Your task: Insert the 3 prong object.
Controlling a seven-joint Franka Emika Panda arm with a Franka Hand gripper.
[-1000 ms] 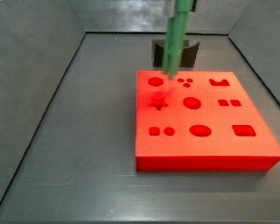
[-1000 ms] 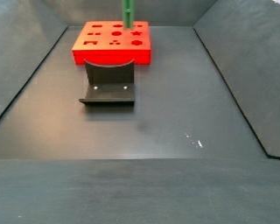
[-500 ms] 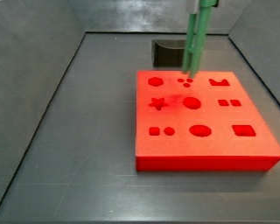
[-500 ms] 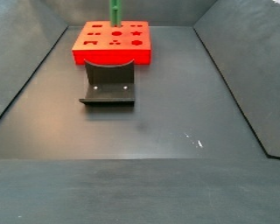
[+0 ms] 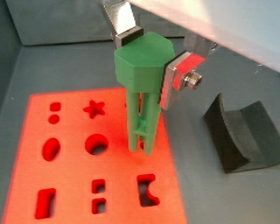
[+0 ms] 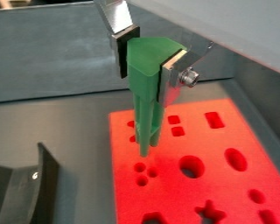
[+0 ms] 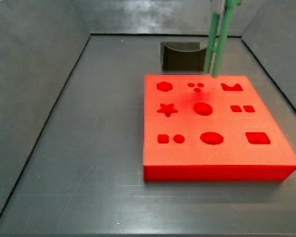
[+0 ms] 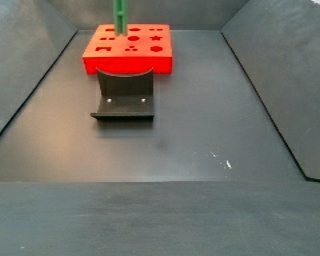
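Observation:
My gripper (image 5: 154, 59) is shut on the hexagonal head of the 3 prong object (image 5: 140, 109), a long bright-green piece of thin parallel rods that hangs upright, prongs down. Both wrist views show it (image 6: 147, 105) between the silver fingers (image 6: 127, 48). Its tips hover above the red block (image 5: 60, 175) with shaped cut-outs, near three small round holes (image 6: 143, 171). In both side views the green piece (image 7: 217, 42) (image 8: 119, 15) stands over the block's (image 7: 225, 139) far edge and runs off the top, so the gripper itself is out of view there.
The dark L-shaped fixture (image 7: 181, 56) stands on the floor just beyond the red block (image 8: 128, 66). It also shows in another side view (image 8: 124, 100) and in both wrist views (image 5: 241, 131) (image 6: 20, 188). Grey walls enclose the floor.
The gripper has carried the green piece sideways across the back of the red block, rightward in one side view and leftward in the other. The block and fixture have not moved.

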